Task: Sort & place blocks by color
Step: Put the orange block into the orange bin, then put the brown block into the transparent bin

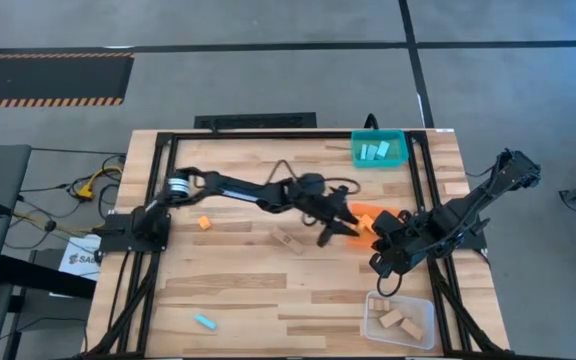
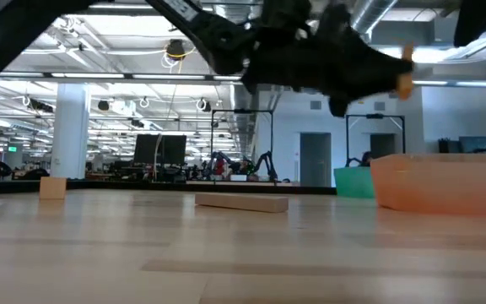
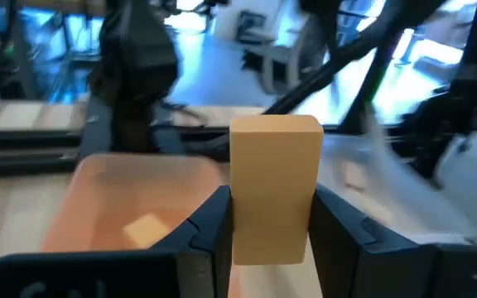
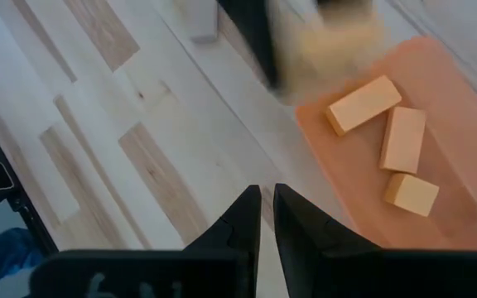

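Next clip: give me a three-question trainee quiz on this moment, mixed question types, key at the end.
1. True or false: the left tool is shut on an orange block.
2. How many blocks lie in the orange bin in the right wrist view? A) one B) three C) five
3. Fill in: the light blue block lying alone on the table is nearest the ___ arm's side.
Key: 1 true; 2 B; 3 left.

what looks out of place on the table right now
Nothing spilled or damaged. Three blocks lie loose on the table: an orange block, a tan block and a cyan block. The left gripper holds another orange one by the orange bin.
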